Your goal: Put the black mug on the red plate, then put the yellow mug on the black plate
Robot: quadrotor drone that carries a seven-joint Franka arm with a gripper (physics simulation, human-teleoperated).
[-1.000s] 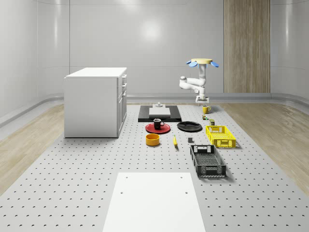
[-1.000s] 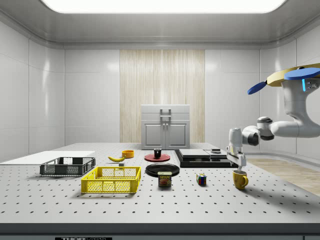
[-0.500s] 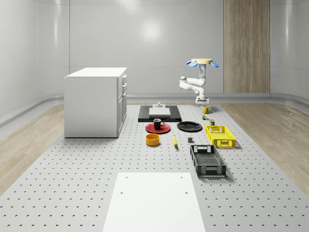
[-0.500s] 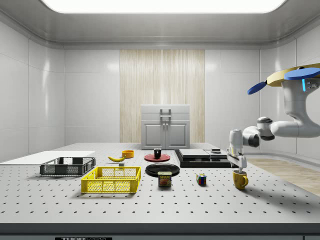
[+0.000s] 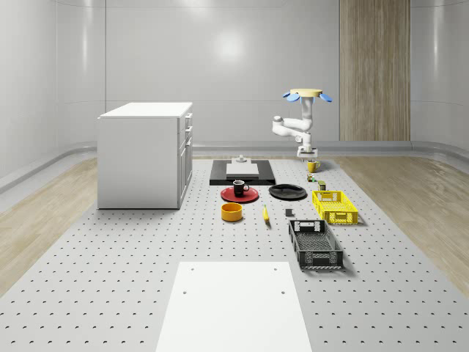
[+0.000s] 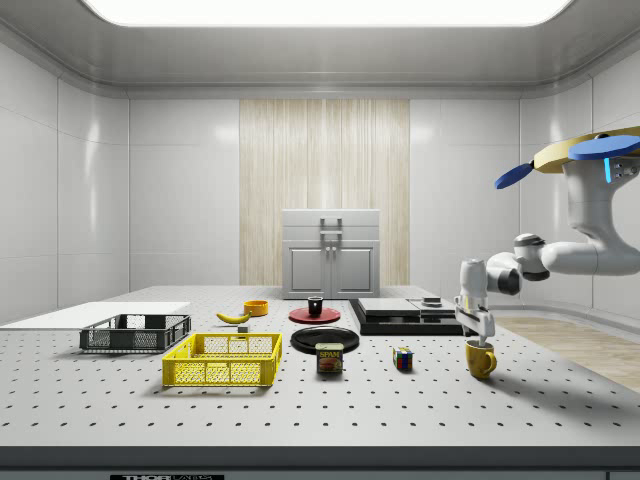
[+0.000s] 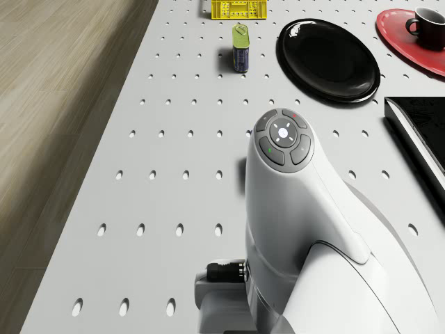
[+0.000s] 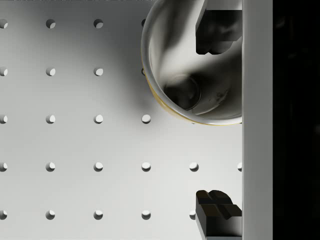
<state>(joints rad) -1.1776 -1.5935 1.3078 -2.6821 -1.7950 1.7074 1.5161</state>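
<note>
Inside, apparently, one pincer (image 8: 218, 120) finger enters the yellow mug (image 8: 192, 65).

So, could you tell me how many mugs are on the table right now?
2. The black mug stands on the red plate; the yellow mug stands on the table beneath the gripper, near the side view's right.

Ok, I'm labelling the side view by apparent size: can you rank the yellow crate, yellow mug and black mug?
Largest to smallest:
1. yellow crate
2. yellow mug
3. black mug, though it stands farther back, so distance shrinks it.
</note>
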